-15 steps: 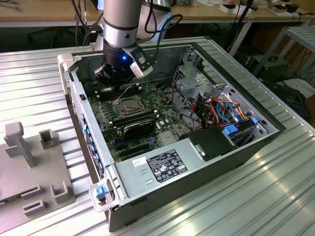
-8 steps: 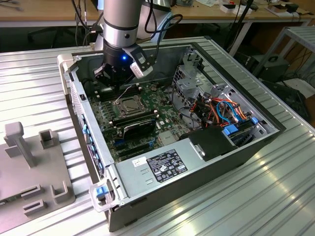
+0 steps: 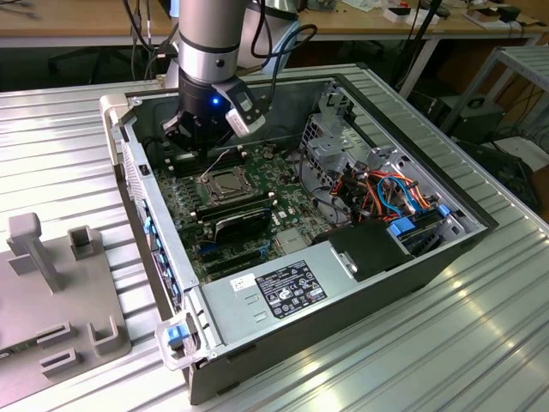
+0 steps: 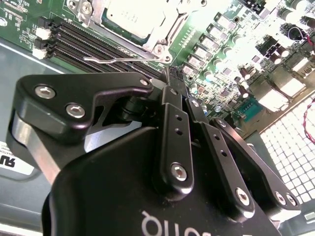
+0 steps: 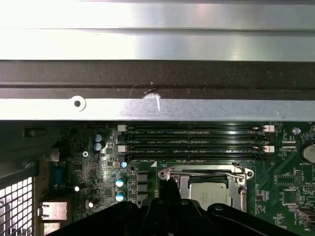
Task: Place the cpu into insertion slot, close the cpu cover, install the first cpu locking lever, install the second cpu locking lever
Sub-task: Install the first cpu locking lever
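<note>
The cpu (image 3: 226, 182) lies flat in the insertion slot (image 3: 208, 190) on the green board inside the open computer case. Both wrist views show its grey top (image 5: 209, 195) (image 4: 129, 17) through the window of the cpu cover (image 5: 170, 173) (image 4: 167, 30), which lies down over it. A thin wire locking lever (image 5: 202, 173) (image 4: 118, 59) slants up from the socket's corner over the memory slots. My gripper (image 3: 206, 148) (image 4: 167, 73) (image 5: 170, 186) hangs just above the board beside the socket, fingers together, holding nothing I can see.
Long black memory slots (image 5: 197, 140) (image 4: 88, 42) lie beside the socket. The case's metal wall (image 5: 157, 78) rises close behind them. A drive cage with orange and blue cables (image 3: 386, 193) fills the case's far side, and a power supply (image 3: 283, 287) sits in front. A grey fixture (image 3: 51, 292) stands outside the case.
</note>
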### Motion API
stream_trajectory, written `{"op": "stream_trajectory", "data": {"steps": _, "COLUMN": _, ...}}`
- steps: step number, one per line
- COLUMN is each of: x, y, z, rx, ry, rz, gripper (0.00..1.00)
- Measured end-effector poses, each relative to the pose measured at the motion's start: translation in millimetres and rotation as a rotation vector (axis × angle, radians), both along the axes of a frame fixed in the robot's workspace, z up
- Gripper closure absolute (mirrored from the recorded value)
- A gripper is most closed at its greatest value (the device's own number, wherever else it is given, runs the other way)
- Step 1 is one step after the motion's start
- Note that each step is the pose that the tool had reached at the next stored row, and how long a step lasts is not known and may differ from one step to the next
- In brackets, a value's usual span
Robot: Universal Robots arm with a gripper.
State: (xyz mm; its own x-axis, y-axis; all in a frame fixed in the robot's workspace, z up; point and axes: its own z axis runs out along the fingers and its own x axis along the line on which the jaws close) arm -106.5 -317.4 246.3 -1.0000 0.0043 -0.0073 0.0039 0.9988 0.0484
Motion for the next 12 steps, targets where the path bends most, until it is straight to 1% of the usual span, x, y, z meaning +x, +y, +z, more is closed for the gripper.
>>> {"op": "stream_trajectory", "data": {"steps": 3, "x": 0.3, "y": 0.9, "z": -0.1, "rx": 0.0001, "ry": -0.0001, "rz": 0.0, "gripper": 0.89}}
{"op": "stream_trajectory", "data": {"steps": 9, "x": 6.7, "y": 3.9, "z": -0.6, "rx": 0.0001, "ry": 0.0, "rz": 0.001, "gripper": 0.89}}
{"op": "stream_trajectory", "data": {"steps": 12, "x": 7.5, "y": 4.8, "z": -0.7, "rx": 0.0, "ry": 0.0, "rz": 0.004, "gripper": 0.89}}
